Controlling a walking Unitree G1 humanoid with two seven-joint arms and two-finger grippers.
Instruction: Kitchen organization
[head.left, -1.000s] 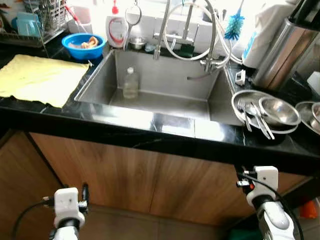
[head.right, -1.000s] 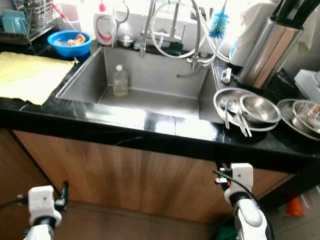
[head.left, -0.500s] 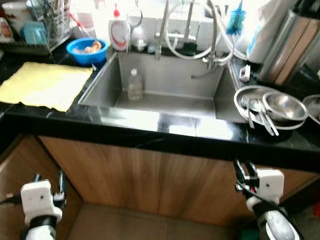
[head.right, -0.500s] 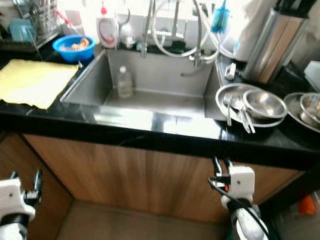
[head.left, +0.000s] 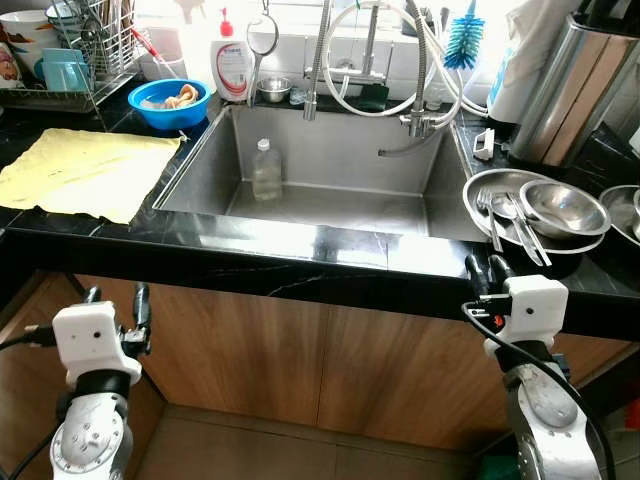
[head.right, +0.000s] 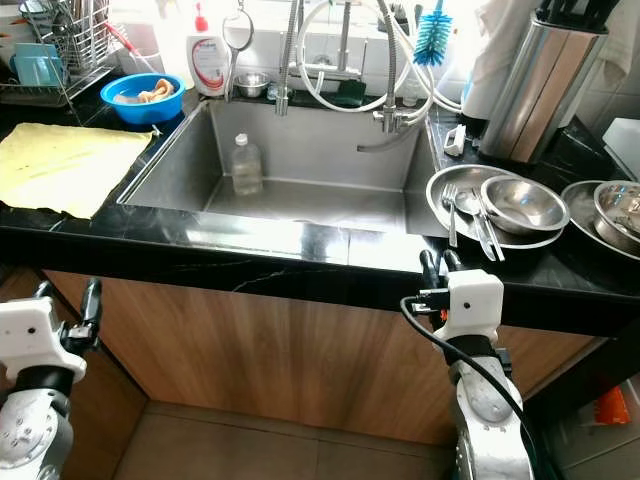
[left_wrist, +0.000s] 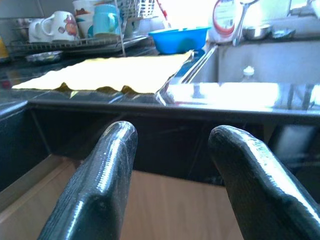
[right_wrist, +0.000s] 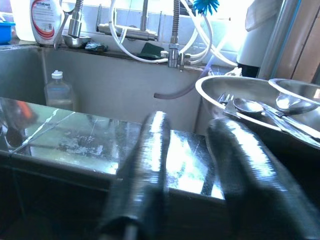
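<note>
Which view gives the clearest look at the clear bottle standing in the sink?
The left eye view: the bottle stands whole and unblocked. The right eye view matches. The right wrist view shows it side-on; the left wrist view only its cap.

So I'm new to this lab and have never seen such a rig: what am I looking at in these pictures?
It is a walking humanoid robot facing a kitchen counter. Two pictures come from its head, looking down; the other two come from cameras on its wrists, looking along the black fingers. The left gripper and the right gripper are raised in front of the wooden cabinet, both open and holding nothing. On the black counter lie a yellow cloth, a blue bowl, a soap bottle and steel dishes with cutlery. A small plastic bottle stands in the sink.
</note>
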